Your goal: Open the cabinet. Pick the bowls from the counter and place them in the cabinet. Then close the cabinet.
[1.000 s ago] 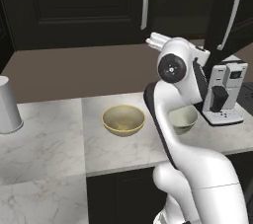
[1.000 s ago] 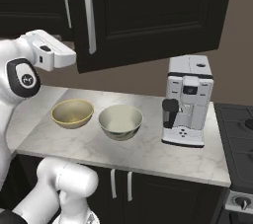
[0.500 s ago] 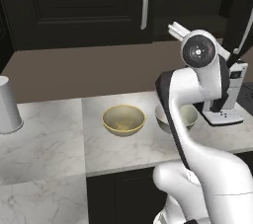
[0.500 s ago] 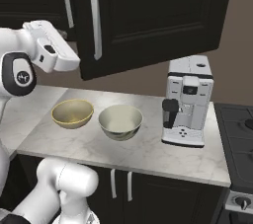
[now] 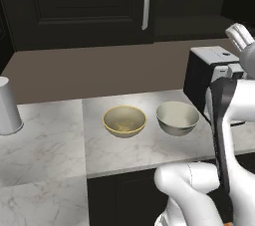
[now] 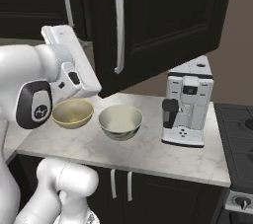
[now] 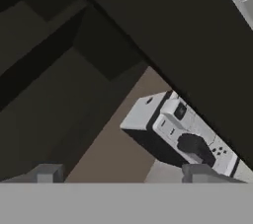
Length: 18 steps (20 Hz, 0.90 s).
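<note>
Right base view: the cabinet (image 6: 163, 20) fills the upper frame, its right door swung outward. Both bowls sit on the counter (image 6: 148, 154) at centre left, the tan-yellow bowl (image 6: 72, 113) just beside the off-white bowl (image 6: 120, 121). Hand view: the gripper (image 7: 121, 172), fingers spread and empty, faces the coffee machine (image 7: 178, 131).

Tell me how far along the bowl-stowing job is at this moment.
Done: one cabinet door looks swung open. In hand: nothing; the end effector is open and empty. Left: both bowls sit on the counter, to be placed, then the cabinet closed.
</note>
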{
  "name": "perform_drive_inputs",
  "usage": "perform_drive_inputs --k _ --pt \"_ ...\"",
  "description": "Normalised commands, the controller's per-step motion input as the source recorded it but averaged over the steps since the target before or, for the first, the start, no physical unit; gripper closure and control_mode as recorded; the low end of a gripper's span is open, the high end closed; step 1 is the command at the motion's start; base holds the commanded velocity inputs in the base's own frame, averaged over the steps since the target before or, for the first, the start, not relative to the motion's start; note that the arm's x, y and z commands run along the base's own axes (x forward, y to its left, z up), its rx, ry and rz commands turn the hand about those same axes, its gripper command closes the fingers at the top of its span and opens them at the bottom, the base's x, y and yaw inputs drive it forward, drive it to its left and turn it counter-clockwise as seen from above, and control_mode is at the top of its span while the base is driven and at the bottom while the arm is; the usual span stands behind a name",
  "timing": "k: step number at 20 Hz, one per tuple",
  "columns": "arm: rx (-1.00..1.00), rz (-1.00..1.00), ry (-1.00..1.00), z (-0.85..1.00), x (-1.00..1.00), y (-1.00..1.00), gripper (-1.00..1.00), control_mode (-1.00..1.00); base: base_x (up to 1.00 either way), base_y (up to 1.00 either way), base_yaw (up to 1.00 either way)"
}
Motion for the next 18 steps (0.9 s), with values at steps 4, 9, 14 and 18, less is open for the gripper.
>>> perform_drive_inputs --k 4,9,14,18 --pt "0.22 0.0 -0.24 -0.25 -0.24 -1.0 -1.0 -1.0 0.0 0.0 0.0" --pt "0.19 0.0 -0.2 0.02 -0.3 -0.83 -1.0 -1.0 0.0 0.0 0.0" --pt "0.17 0.02 -0.12 0.16 -0.6 -0.49 -1.0 -1.0 0.0 0.0 0.0" --pt "0.06 0.08 -0.08 0.0 -0.79 -0.02 -1.0 -1.0 0.0 0.0 0.0"
